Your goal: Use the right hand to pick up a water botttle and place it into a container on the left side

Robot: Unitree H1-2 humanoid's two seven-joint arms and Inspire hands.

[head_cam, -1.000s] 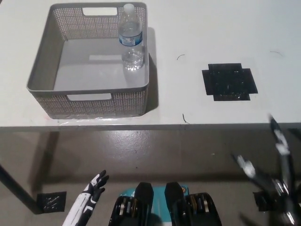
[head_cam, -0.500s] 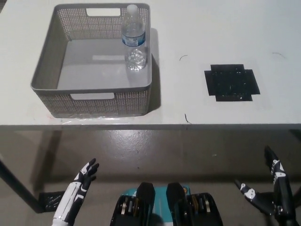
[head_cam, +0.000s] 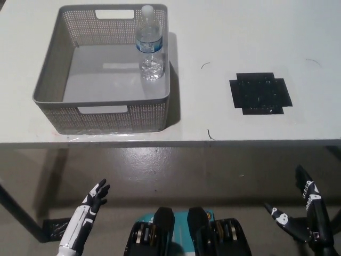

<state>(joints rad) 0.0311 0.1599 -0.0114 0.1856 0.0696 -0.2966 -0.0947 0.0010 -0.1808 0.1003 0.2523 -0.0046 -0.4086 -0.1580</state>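
A clear water bottle (head_cam: pixel 149 44) with a white cap and a blue label stands upright inside the grey mesh basket (head_cam: pixel 101 109), against its right wall near the back. The basket sits on the left part of the white table (head_cam: pixel 229 114). My black right hand (head_cam: pixel 301 218) hangs low at the bottom right, below the table's front edge, open and holding nothing. My white left hand (head_cam: pixel 91 202) rests at the lower left, also below the table edge, with its fingers apart and empty.
A black tape patch (head_cam: pixel 260 93) lies on the table to the right of the basket. Three small dark marks (head_cam: pixel 209 133) show on the tabletop. Under the table are a concrete floor and a dark table leg (head_cam: pixel 16 210) at the left.
My right hand has dropped lower toward the bottom right corner. My left hand has shifted left. The whole picture has shifted a little, so the camera moved.
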